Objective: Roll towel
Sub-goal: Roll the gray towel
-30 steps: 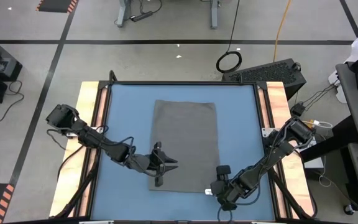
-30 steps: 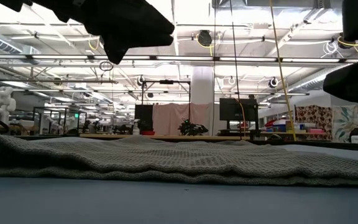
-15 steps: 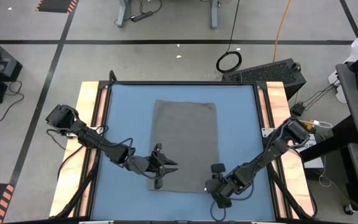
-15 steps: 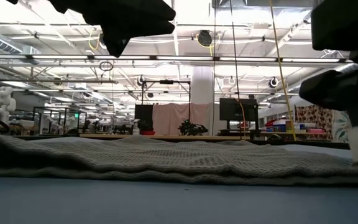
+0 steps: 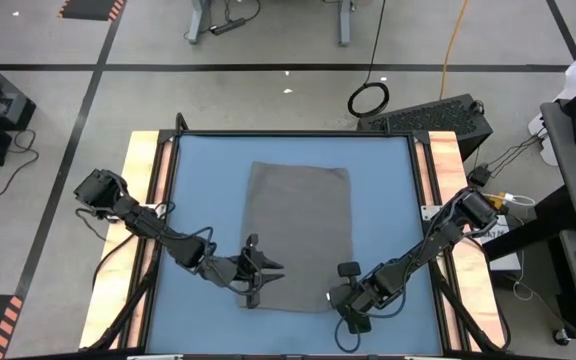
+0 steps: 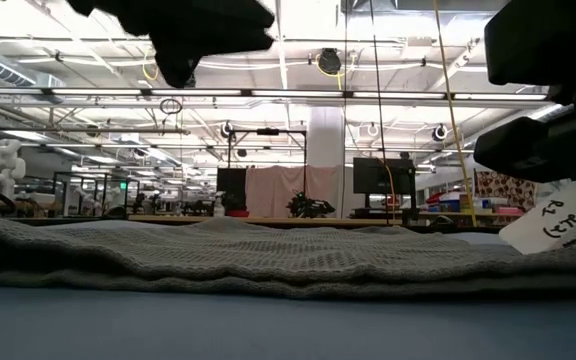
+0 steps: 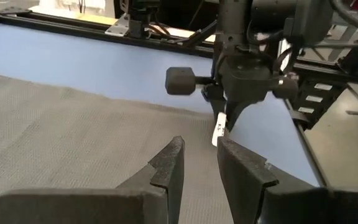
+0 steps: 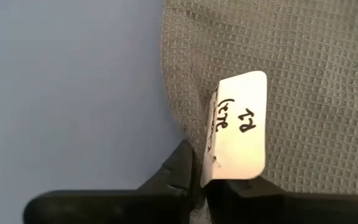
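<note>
A: What has changed on the right side?

B: The right claw (image 5: 344, 305) stood wide a second ago, off the towel's near right corner. It has since slid in over that corner and pinched together on the towel (image 5: 299, 235) right at the white tag (image 8: 238, 124). In the right wrist view the fingers meet at the tag's base with cloth between them. In the low view the tag now stands lifted and tilted; half a second ago it hung low at the frame's edge.

A: And the left?

B: The left claw (image 5: 256, 272) hovers over the near left part of the towel, fingers a little apart, holding nothing. It has drifted slightly toward the near edge.

A: Meaning for the task?

B: Likely the first grip for the roll. One near corner is secured, the other not yet. The towel lies flat, unrolled, mid-tabletop (image 5: 198, 190), long side running away from the arms.

A: Materials?

B: Towel: grey-brown, waffle weave, soft, low ripples along the near hem, rectangular. Tag: stiff white slip, rounded corners, black handwriting. Tabletop: smooth matte blue, pale wood strips at both sides. A thin cloth like that should fold easily, though a one-corner lift may skew it.
</note>
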You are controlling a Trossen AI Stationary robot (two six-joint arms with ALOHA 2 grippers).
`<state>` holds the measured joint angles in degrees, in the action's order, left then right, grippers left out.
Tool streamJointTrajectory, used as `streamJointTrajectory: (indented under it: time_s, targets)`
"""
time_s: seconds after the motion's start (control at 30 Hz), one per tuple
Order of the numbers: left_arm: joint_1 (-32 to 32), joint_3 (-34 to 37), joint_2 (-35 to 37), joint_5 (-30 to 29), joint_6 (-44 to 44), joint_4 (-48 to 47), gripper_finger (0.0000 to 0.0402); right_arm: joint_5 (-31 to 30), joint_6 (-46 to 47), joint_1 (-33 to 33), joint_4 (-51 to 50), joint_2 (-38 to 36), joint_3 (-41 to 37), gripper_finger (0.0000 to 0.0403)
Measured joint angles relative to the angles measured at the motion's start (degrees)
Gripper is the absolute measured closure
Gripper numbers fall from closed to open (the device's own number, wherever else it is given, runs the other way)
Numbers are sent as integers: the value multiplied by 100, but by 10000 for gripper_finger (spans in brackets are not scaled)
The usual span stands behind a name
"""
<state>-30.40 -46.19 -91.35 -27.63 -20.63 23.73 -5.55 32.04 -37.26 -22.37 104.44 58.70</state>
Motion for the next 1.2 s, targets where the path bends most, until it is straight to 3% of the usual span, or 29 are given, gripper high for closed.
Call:
streamJointTrajectory:
  time_s: [0.33,0.5,0.63,0.8,0.97,1.07,1.2]
  targets:
    - [-336,15,-585,16,-6,-126,297,-10,28,20,-8,-41,-4,390]
    - [-763,17,-545,104,-280,-1108,294,-15,72,20,13,-43,-4,388]
    - [-1103,16,-516,336,-654,-1925,265,-30,81,20,24,-48,-4,387]
    - [-1441,22,-521,514,-862,-2539,200,-34,174,20,34,-52,-4,387]
    - [-1723,22,-554,489,165,-2811,156,-33,179,20,37,-52,-4,387]
    - [-1845,22,-640,486,965,-2817,156,-34,179,20,41,-54,-4,387]
    - [-1811,20,-698,160,1097,-2865,167,-34,183,20,49,-54,-4,387]
